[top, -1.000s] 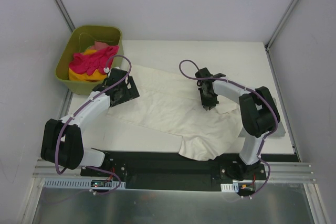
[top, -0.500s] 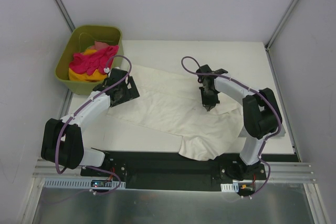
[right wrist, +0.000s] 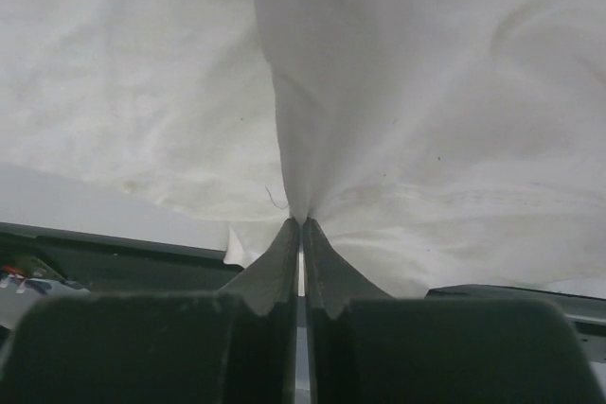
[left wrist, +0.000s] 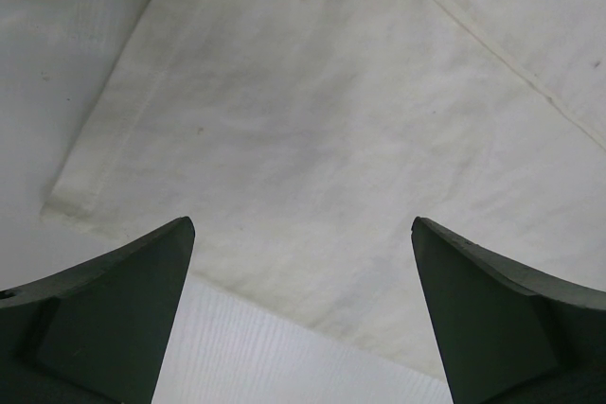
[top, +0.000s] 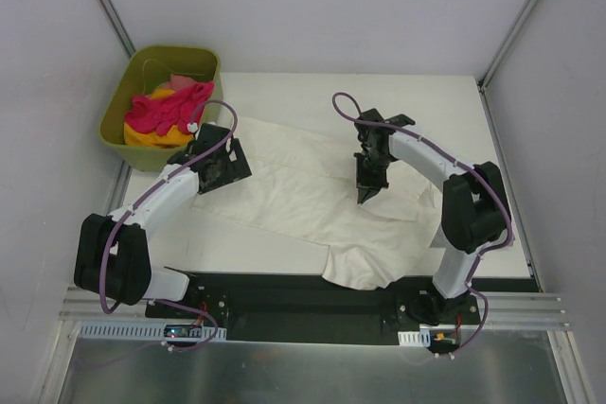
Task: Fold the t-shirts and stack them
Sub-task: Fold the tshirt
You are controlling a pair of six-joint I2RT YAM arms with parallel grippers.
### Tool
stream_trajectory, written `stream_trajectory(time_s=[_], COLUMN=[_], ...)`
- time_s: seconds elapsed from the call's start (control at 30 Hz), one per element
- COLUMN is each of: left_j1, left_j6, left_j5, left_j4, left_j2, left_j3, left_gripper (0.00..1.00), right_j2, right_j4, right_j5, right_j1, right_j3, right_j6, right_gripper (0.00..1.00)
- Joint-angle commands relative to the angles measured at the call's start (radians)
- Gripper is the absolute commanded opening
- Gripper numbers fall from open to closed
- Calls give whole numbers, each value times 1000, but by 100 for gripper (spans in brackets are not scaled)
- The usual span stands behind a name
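Right gripper [right wrist: 301,224] pinched a ridge of the cream shirt [top: 294,191] while the left gripper [left wrist: 303,234] gaped above it; folding seemed barely begun, with the other shirts [top: 169,111] in the tub [top: 176,49] at upper left.

A white table [top: 312,92] is lying under soft, even light. Its finely ribbed surface is showing between the left fingers [left wrist: 104,300], just short of their tips. Pale grey walls [top: 312,7] are closing the space on the far side and on both flanks, well beyond either pair of fingers. Two aluminium struts [top: 102,2] are slanting up in the far corners. On the near side of the right fingers [right wrist: 275,272], along the table's edge, a black base plate [top: 312,295] is running crosswise. A silver rail [top: 284,328] and a dull metal sheet [top: 284,371] are lying nearer still.
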Motion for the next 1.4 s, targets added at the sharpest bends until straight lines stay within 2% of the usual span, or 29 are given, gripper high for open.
stream_trajectory(time_s=[0.0, 0.13, 0.23, 0.27, 0.33, 0.37, 0.5, 0.53, 0.57, 0.77, 0.9, 1.13, 1.37], left_j1=[9, 9, 7, 9, 9, 7, 7, 7, 9, -7, -14, -14, -4], left_j6=[2, 3, 2, 1, 2, 7, 18, 19, 25, 61, 85, 134, 157], left_j5=[-7, -4, -6, -6, -3, -1, 37, 46, 55, 101, 123, 138, 144], left_j4=[-19, -22, -22, -22, -22, -23, -22, -22, -22, -19, -17, -17, -22], left_j2=[-1, -1, -9, -12, -13, -13, 5, 19, 25, 115, 218, 446, 608], left_j3=[34, 36, 36, 36, 38, 42, 67, 85, 96, 205, 301, 519, 645], left_gripper=[99, 99, 99, 100, 99, 99, 99, 99, 99, 99, 99, 99, 99], right_j2=[30, 67, 75, 71, 49, 36, -40, -54, -82, -120, -36, 162, 297], right_j4=[-43, -17, -5, -5, -8, -9, -44, -55, -63, -87, -35, -38, 55], right_j5=[-83, -95, -112, -103, -83, -50, 76, 131, 171, 300, 359, 344, 253], right_j1=[7, 7, 7, 5, 2, -1, -29, -50, -65, -266, -372, -527, -579], right_j3=[39, 62, 72, 75, 78, 78, 72, 69, 67, 50, 99, 274, 381], right_j6=[98, 141, 155, 154, 146, 140, 118, 108, 103, 34, -53, -79, -165], right_gripper=[3, 7, 19, 31, 40, 48, 62, 76, 95, 97, 96, 83, 69])
